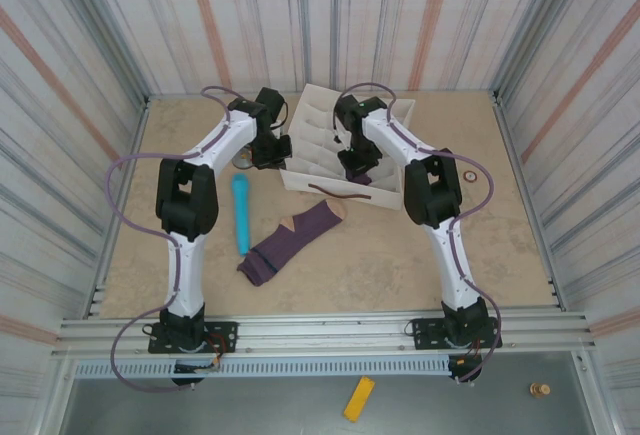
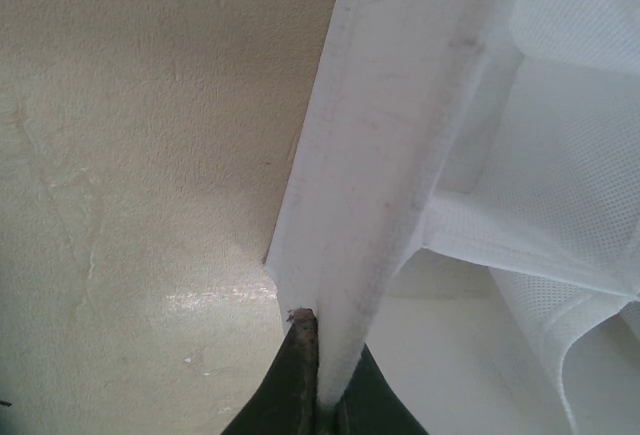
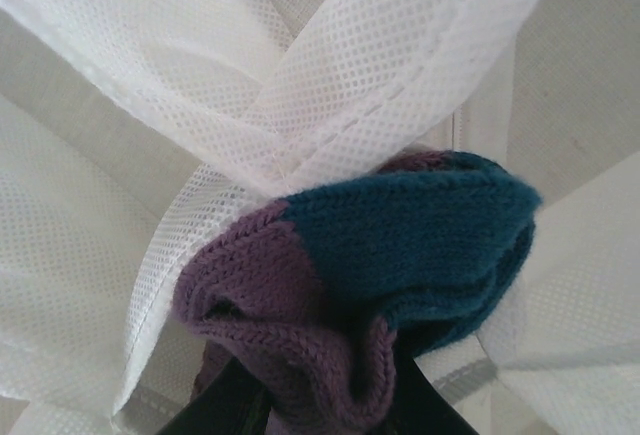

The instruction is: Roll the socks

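Seating rolled sock (image 3: 400, 245) in organizer (image 2: 400, 155) | right gripper (image 3: 320, 400) clasps it | left gripper (image 2: 322, 385) pinches rim | I should push deep first.

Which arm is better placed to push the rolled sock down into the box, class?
Right: the right gripper grips the rolled sock among the mesh dividers, while the left gripper is clamped on the box wall.

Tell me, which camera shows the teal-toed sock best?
The right wrist view: the teal-toed sock sits bunched up close, held in the right pincer among white mesh dividers. The top view gives at most a small purple patch under the right arm; the left wrist view faces the organizer's wall.
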{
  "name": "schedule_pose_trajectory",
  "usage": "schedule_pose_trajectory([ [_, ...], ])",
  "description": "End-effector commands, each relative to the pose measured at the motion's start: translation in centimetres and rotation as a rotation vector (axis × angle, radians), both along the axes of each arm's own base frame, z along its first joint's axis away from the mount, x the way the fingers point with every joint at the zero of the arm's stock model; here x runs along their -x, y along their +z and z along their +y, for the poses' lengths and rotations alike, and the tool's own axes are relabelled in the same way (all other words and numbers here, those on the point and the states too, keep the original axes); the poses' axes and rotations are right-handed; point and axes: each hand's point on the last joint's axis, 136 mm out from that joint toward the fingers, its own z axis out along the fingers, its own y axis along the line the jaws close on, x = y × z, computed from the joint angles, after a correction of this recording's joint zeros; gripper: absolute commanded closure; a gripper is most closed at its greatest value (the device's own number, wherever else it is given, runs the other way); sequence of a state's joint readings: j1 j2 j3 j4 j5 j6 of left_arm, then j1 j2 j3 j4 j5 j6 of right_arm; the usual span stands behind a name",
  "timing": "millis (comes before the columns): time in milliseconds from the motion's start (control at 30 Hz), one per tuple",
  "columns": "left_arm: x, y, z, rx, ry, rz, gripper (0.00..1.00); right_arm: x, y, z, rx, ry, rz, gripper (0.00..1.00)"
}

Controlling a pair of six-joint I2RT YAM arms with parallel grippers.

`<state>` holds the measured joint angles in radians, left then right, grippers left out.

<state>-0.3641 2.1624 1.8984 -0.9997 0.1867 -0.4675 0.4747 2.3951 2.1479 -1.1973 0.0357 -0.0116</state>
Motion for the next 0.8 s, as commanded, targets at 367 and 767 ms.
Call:
schedule_pose_trajectory([
  [367, 0.1, -1.8, 0.5, -0.031, 0.041, 0.053, 1.00, 1.5, -7.4, -6.2, 0.402, -0.146, 0.043, 1.00],
  [767, 0.1, -1.9, 0.2, -0.013, 0.047, 0.061, 1.00, 0.8, -3.0, 0.0, -0.154, -0.158, 0.094, 0.89],
])
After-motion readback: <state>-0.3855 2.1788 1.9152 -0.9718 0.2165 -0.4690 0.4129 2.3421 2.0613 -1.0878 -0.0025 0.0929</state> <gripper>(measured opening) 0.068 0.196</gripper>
